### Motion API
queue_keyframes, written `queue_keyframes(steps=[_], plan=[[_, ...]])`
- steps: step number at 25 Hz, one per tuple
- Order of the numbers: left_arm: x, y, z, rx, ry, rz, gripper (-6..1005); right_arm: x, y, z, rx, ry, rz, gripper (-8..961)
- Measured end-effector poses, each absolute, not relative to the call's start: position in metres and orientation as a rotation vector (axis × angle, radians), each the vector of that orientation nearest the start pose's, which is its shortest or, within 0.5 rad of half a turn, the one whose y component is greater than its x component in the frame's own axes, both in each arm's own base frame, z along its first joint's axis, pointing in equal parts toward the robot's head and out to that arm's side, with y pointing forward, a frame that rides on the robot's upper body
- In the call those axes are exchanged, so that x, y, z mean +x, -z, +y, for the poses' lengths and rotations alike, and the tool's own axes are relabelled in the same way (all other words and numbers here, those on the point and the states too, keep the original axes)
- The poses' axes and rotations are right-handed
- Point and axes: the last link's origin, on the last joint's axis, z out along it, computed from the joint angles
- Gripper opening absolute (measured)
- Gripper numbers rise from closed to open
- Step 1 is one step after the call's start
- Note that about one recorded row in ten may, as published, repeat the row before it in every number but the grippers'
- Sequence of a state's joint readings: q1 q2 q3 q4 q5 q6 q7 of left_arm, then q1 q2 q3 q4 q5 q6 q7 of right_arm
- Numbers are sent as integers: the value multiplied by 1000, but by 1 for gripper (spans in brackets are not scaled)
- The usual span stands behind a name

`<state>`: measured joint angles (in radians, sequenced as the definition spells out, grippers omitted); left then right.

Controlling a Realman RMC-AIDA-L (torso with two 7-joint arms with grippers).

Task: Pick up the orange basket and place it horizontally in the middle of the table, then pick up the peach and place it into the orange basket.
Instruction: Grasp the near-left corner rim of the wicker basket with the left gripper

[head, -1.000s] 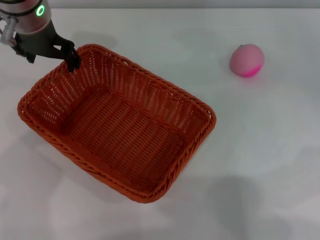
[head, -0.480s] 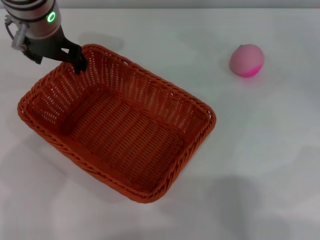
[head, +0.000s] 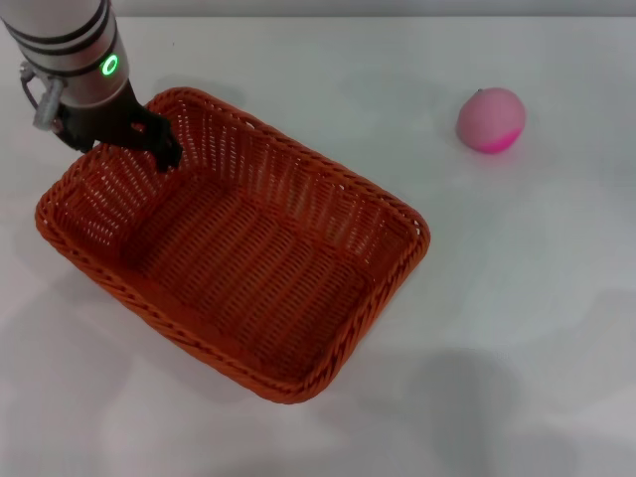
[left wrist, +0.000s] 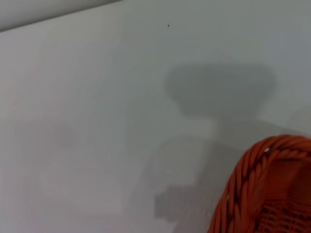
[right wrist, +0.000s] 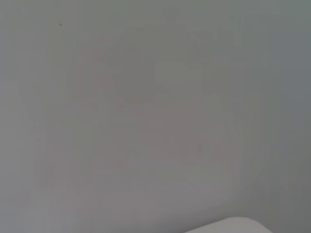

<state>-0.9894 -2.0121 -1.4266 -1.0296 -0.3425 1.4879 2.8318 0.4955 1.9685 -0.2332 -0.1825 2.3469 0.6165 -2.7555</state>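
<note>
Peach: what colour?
Pale pink with a magenta blush low on one side; head view shows it best.

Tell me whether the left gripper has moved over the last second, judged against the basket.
Yes. In the head view the left gripper has travelled rightward and slightly nearer, along the far-left corner of the orange basket, now inside its rim. The basket has stayed put.

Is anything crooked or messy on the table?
The basket sits crooked, turned at a slant across the table instead of lying straight. The left gripper is at its far left corner. The peach lies alone, outside the basket, to the far right. Nothing looks spilled or broken.
</note>
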Motion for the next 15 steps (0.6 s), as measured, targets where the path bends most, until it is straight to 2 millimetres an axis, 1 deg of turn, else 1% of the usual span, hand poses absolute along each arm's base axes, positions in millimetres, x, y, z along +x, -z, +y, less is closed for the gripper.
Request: queue_keyframes(steps=[10,15], plan=[[-141,30,399,-1941,-685,-1276,872,454,-115,343,-1077,-372,984,865],[-142,32,397,-1944,-697,-1271,853,453,-115,343,-1077,-373,983,865]])
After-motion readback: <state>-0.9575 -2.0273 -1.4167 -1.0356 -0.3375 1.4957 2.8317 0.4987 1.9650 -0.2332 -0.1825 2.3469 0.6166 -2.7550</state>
